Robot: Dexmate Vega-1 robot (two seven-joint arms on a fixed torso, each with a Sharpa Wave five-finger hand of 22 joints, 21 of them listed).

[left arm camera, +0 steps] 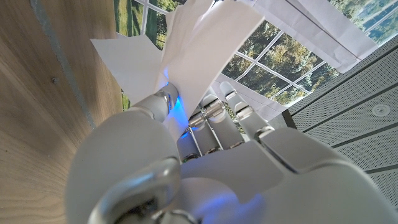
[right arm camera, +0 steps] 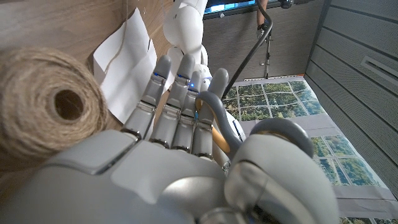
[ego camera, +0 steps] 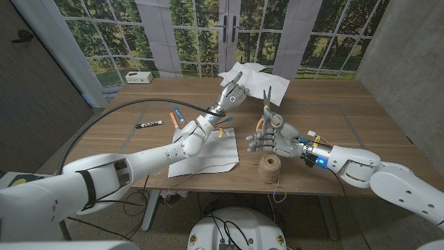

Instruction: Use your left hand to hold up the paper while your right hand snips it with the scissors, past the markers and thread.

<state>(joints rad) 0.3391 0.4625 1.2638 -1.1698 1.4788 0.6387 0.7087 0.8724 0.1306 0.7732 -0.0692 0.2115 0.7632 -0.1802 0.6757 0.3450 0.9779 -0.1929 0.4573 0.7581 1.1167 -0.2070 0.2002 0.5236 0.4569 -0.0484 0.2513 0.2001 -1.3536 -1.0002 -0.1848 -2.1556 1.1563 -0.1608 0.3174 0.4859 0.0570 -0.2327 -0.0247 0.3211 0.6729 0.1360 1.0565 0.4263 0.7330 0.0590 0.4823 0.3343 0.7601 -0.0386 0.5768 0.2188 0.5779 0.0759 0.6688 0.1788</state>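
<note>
Head view, wooden table, forest-print window backdrop, grey walls

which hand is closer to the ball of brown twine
Right. The right hand, holding the grey-handled scissors, sits just behind the ball of brown twine. The left hand is farther back, holding up the white paper.

Right hand grips scissors (blades pointing up); twine ball beside.

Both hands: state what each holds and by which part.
Left hand grips the raised white paper at its near edge. Right hand holds the scissors by the handle loops, blades pointing up.
</note>
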